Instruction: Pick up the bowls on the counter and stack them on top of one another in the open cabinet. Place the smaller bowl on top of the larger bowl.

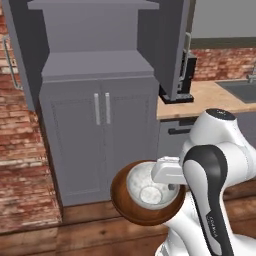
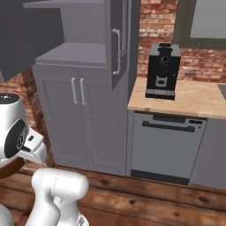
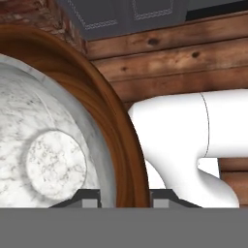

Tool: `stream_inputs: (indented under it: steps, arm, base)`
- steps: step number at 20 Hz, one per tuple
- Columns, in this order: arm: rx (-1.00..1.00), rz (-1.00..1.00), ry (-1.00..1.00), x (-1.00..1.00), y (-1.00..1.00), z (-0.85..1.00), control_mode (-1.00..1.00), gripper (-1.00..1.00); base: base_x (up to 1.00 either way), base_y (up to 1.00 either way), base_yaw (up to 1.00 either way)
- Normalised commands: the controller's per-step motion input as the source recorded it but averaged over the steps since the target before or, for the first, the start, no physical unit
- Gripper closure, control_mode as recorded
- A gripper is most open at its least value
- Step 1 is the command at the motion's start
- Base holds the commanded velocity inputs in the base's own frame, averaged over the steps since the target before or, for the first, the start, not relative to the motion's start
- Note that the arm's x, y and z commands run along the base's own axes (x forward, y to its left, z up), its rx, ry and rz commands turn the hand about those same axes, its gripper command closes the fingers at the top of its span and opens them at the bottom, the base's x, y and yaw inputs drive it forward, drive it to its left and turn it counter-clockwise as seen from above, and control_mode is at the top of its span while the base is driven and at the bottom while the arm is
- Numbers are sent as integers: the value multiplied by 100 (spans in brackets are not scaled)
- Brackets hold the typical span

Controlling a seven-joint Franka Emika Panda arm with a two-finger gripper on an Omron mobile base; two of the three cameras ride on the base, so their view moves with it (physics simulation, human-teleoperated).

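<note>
jaws [image 3: 124,197]: nearest the hand camera, we are seeing the two dark fingertips [image 3: 88,198] pinching the rim of the larger bowl, one tip inside the wall and one outside it.
larger bowl [image 1: 122,202]: we are watching the wide brown wooden bowl hanging in the air off the end of the arm, low in front of the cabinet doors and above the plank floor; it is sitting roughly level in the left base view.
smaller bowl [image 1: 148,187]: we are seeing the white, marble-veined bowl nesting inside the brown one, its flat round bottom facing up at us in the hand view [image 3: 55,167].
arm [image 1: 210,175]: we are seeing the white links curling round to the right of the bowls, the wrist meeting the brown rim.
floor [image 1: 100,232]: dark wooden planks are lying under the bowls.
open cabinet [image 1: 97,65]: we are seeing the grey shelf recess standing bare above two panelled doors with silver bar handles [image 1: 102,108], well above the bowls; its upper door is swinging out to the right.
bench [image 2: 194,99]: the tan top is running to the right of the cabinet, carrying a black coffee machine [image 2: 162,73].
dishwasher [image 2: 167,143]: the grey front is sitting under the bench.
</note>
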Motion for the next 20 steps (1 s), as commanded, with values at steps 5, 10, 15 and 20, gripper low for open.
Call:
stream_inputs:
  steps: [5, 10, 15, 20]
  arm:
    - [0, 0, 0, 0, 0, 0, 100, 100]
    - [0, 0, 0, 0, 0, 0, 100, 100]
    - [0, 0, 0, 0, 0, 0, 100, 100]
    - [0, 0, 0, 0, 0, 0, 100, 100]
  base:
    - [-11, 30, 0]
    - [10, 1, 0]
    - [64, 16, 0]
    - [77, 25, 0]
